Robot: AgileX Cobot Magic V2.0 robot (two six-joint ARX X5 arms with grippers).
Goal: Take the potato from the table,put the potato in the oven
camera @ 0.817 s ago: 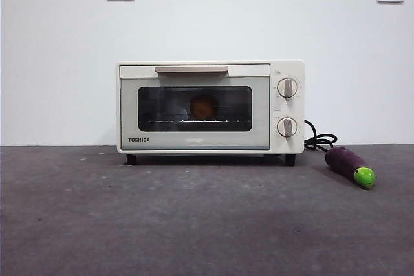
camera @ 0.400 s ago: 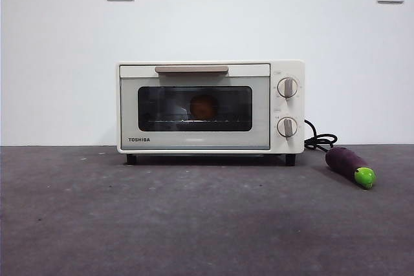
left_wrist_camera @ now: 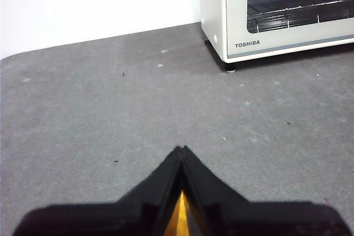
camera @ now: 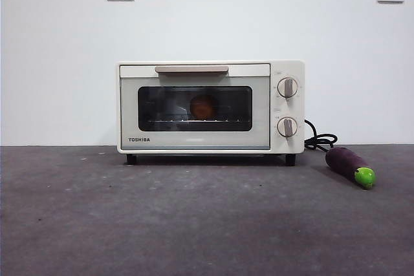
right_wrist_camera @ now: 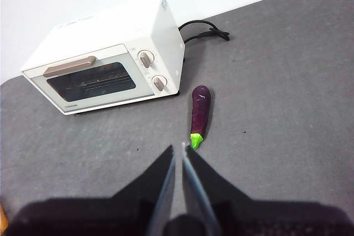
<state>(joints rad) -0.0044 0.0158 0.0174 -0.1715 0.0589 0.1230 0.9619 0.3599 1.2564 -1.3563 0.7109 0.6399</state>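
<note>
One potato [camera: 204, 106] sits inside the oven [camera: 210, 107], seen through the dark glass of the shut door, resting on the wire rack about midway along the window; it looks rounded from the front, and the glass dims it too much to tell which way its long axis runs. There is one oven, standing near the back edge of the bench [camera: 194, 224] with its door facing the front edge, its two knobs on the right side and its black cord [camera: 319, 140] trailing behind the right end. One eggplant [camera: 349, 167] lies on the bench just right of the oven, apart from it, its long axis slanting toward the front edge with the green tip nearest that edge. The left hand [left_wrist_camera: 181, 150] hangs over bare bench out in front of the oven's left corner, its jaws pressed together and holding nothing. The right hand [right_wrist_camera: 178, 150] hovers above the bench in front of the eggplant's green tip, its jaws nearly together with a thin gap, touching nothing.
</note>
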